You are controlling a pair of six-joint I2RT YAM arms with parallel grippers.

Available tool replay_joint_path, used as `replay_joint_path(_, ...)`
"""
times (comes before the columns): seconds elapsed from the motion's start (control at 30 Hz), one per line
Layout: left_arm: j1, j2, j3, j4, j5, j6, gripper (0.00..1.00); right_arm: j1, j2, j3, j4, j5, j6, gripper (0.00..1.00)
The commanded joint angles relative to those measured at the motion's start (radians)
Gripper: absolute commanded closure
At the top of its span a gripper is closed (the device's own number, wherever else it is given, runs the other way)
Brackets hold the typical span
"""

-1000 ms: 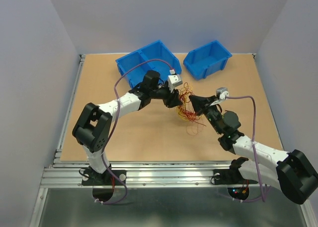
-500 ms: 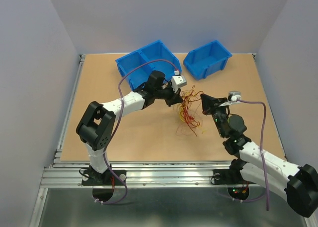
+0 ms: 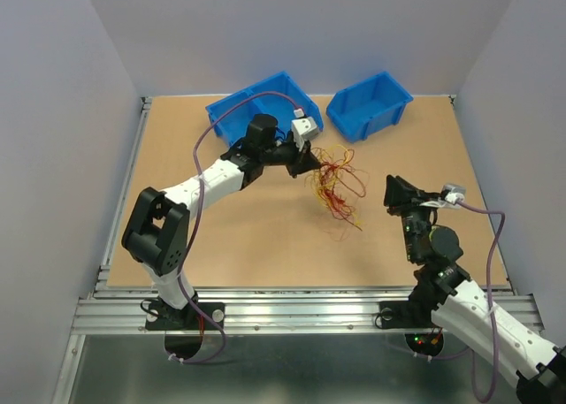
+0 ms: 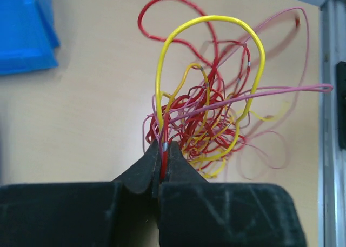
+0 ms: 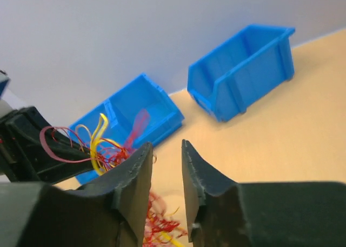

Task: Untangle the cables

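Note:
The cables (image 3: 334, 186) are a loose tangle of red, yellow and pink wires hanging from my left gripper (image 3: 311, 163) above the table's middle. In the left wrist view the left gripper (image 4: 162, 149) is shut on red strands of the cables (image 4: 208, 120), with a big yellow loop standing above. My right gripper (image 3: 391, 186) is open and empty, to the right of the tangle and apart from it. In the right wrist view the right gripper (image 5: 167, 149) shows a gap between its fingers, with the cables (image 5: 102, 147) to the left behind the left finger.
Two blue bins stand at the back: one (image 3: 256, 112) behind the left arm, one (image 3: 370, 105) at the back right. They also show in the right wrist view, the left bin (image 5: 135, 114) and the right bin (image 5: 243, 68). A metal rail (image 4: 331, 122) runs along the table edge.
My right gripper has let go of the tangle and drawn back to the right. My left gripper has lifted the tangle toward the back; the wires now hang from it alone.

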Motion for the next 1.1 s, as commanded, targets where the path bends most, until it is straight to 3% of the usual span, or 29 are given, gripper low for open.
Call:
replay_joint_path(0.0,0.057,-0.037,0.001,-0.024,-0.036,0.022,1.0,-0.015,-0.002,0.013,0.078,-0.136,-0.099,0.57)
replay_joint_path(0.17,0.051,-0.083,-0.017,-0.024,0.011,0.031,1.0,-0.014,0.163,0.082,0.091,-0.44,-0.15,0.27)
replay_joint_path(0.27,0.039,-0.102,-0.023,-0.033,0.025,0.037,1.0,-0.015,0.308,0.143,0.091,-0.546,-0.172,0.16)
replay_joint_path(0.47,0.028,-0.137,-0.032,-0.044,0.036,0.036,1.0,-0.015,0.548,0.22,0.195,-0.68,-0.187,0.05)
replay_joint_path(0.57,0.025,-0.151,-0.034,-0.049,0.053,0.028,1.0,-0.014,0.656,0.241,0.256,-0.68,-0.178,0.06)
replay_joint_path(0.77,0.025,-0.181,-0.031,-0.064,0.122,0.006,1.0,-0.015,0.789,0.26,0.386,-0.599,-0.144,0.16)
replay_joint_path(0.93,0.023,-0.23,-0.051,-0.06,0.114,0.014,1.0,-0.014,0.828,0.246,0.388,-0.13,-0.049,0.38)
replay_joint_path(1.07,0.025,-0.281,-0.06,-0.064,0.119,0.016,1.0,-0.046,0.845,0.234,0.353,0.082,0.0,0.43)
